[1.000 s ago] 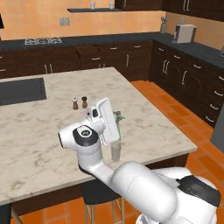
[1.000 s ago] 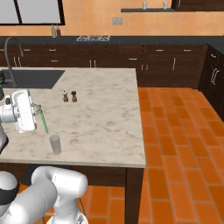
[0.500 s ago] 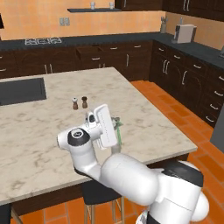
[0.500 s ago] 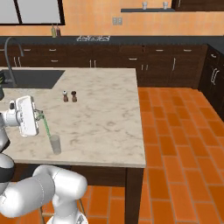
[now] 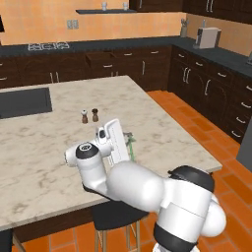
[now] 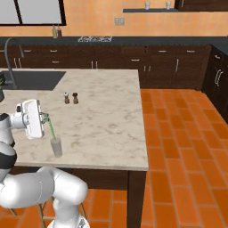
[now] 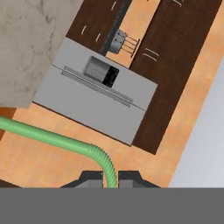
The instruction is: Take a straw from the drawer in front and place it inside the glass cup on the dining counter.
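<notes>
Straw above glass cup (no lettering)

In the left base view, the robot's white hand hides most of the thin light-green straw. In the hand view, that straw runs off the left edge.

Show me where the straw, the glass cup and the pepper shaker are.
straw [image 6: 50, 129]: right base view, mid-length of the stem.
glass cup [image 6: 56, 148]: right base view, side wall.
pepper shaker [image 6: 75, 98]: right base view, body.
</notes>
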